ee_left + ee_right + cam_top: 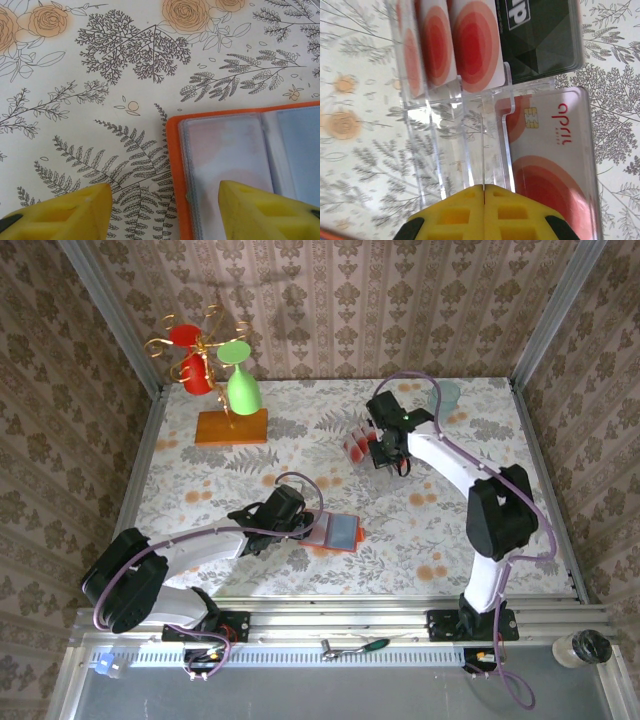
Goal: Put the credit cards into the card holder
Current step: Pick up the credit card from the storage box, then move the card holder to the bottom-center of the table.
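Orange-red at its rim and grey inside, the card holder (340,532) lies opened flat on the table (420,540), near the front edge and about midway across. Its clear, glossy plastic sleeves face up, presumably so a card can slide straight in. The left claw (162,215) stands spread across the holder's left edge, with one yellow finger over the fern-printed cloth and the other over the sleeves. It pinches nothing and looks placed to steady the wallet when a card arrives. Whether that finger presses on the plastic I cannot tell.

Farther back on the table, apart from the holder, the credit cards (475,45) stand on edge in a clear slotted rack (445,150). The slots likely keep the thin, slippery cards separated so that one edge can be taken alone. Most are pale pink with red concentric rounds. A black card (545,40) sits at one end, and a chipped pink card (550,165) shows its full face through the rack's outer wall.

The right claw (484,212) has its yellow, grid-moulded fingers pressed together at the rack, in line with a thin upright edge. Whether that edge is a card or an acrylic divider I cannot tell.
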Controlling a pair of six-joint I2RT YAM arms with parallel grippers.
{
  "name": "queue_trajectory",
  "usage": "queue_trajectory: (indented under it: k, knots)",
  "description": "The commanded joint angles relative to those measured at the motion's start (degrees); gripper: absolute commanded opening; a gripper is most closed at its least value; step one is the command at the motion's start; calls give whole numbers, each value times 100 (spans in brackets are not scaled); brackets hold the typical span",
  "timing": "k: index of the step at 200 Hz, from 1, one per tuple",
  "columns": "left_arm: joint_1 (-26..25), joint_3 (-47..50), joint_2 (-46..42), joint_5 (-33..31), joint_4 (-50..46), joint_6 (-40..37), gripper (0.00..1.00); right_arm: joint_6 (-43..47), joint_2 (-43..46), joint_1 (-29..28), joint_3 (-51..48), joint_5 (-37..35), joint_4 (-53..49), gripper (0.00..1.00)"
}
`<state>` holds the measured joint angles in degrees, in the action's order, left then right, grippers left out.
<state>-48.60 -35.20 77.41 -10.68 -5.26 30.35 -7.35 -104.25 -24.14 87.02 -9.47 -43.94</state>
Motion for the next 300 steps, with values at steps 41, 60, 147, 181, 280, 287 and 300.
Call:
queue_trajectory:
  k: [41, 60, 147, 181, 280, 287, 300]
  knots:
    - [23, 25, 236, 448, 393, -47, 59, -863, 1404, -20, -593, 1221, 298, 0]
    - [-9, -47, 362, 525, 401, -47, 59, -1159, 1761, -23, -1127, 1467, 577, 0]
    - [-498, -205, 1047, 92, 666, 364, 59, -1644, 2995, 5, -2813, 2011, 1152, 0]
    - [-872, -190, 952, -246, 562, 662, 59, -1743, 3052, 6, -3093, 2284, 1366, 0]
    - [-1249, -338, 179, -1010, -367, 888, 63, -2574, 3640, -115, -4416, 2885, 3148, 8]
    - [-1228, -391, 202, -1000, -405, 844, 64, -2653, 3683, -117, -4557, 2941, 3326, 8]
    - [-1177, -463, 277, -910, -407, 787, 65, -2794, 3709, -126, -4838, 3132, 3721, 5]
